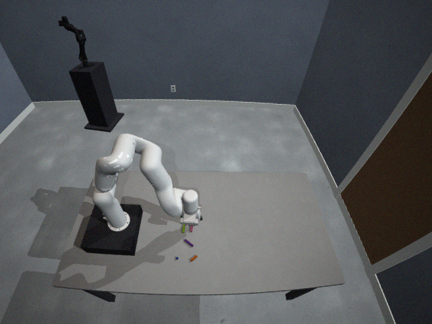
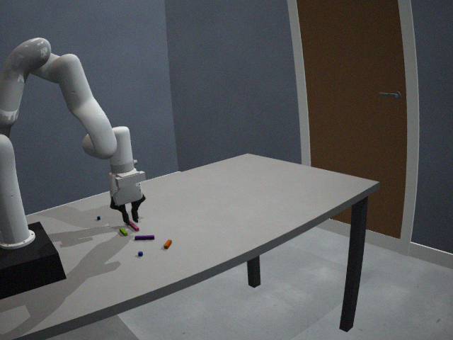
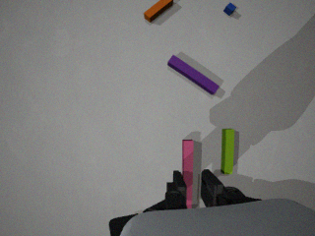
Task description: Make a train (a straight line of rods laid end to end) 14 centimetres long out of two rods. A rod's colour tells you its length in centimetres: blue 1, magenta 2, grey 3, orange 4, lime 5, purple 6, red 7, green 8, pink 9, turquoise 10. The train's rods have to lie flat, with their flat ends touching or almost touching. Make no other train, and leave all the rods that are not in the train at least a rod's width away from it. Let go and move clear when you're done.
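Observation:
My gripper (image 2: 131,222) (image 3: 190,183) points down, partly open, with a fingertip on either side of the pink rod and a gap beside it. The pink rod (image 1: 191,229) (image 2: 134,226) (image 3: 188,157) lies flat; its rear part is partly hidden in the wrist view. The lime rod (image 1: 183,229) (image 2: 123,231) (image 3: 227,151) lies roughly parallel beside it, apart. The purple rod (image 1: 188,242) (image 2: 144,237) (image 3: 193,75) lies slanted beyond their ends, touching neither. The orange rod (image 1: 193,258) (image 2: 168,244) (image 3: 158,9) lies farther off.
A small blue rod (image 1: 177,258) (image 2: 140,253) (image 3: 229,9) lies near the orange one. Another blue rod (image 2: 98,217) lies behind the gripper, hidden in the top view. The black base block (image 1: 108,244) stands at the table's left side.

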`<state>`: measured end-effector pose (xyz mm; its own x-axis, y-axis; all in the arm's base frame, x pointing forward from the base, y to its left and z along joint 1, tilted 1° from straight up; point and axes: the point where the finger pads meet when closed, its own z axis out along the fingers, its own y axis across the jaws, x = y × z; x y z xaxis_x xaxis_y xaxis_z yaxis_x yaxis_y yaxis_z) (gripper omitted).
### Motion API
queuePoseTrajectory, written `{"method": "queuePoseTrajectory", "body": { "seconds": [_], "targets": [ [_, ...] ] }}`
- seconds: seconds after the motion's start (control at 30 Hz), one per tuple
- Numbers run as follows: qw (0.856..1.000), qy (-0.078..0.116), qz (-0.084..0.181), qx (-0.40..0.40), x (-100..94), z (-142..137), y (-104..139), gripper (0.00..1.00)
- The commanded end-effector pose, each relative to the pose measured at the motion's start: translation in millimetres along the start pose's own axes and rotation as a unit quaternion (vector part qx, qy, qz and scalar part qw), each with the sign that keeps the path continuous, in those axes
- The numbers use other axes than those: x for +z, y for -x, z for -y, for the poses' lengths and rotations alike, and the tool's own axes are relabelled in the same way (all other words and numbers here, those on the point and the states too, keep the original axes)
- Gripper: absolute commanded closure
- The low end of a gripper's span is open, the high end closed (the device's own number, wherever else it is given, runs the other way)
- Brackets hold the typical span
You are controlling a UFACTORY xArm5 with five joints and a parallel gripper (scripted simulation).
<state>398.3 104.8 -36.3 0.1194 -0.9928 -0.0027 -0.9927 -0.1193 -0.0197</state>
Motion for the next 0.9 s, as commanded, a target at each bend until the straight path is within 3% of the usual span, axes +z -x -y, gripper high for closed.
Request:
{"method": "queuePoseTrajectory", "body": {
  "seconds": [0.0, 0.87],
  "targets": [
    [1.000, -0.002, 0.000, 0.000, 0.8, 1, 0, 0.76],
    [1.000, -0.002, 0.000, 0.000, 12.6, 1, 0, 0.76]
  ]
}}
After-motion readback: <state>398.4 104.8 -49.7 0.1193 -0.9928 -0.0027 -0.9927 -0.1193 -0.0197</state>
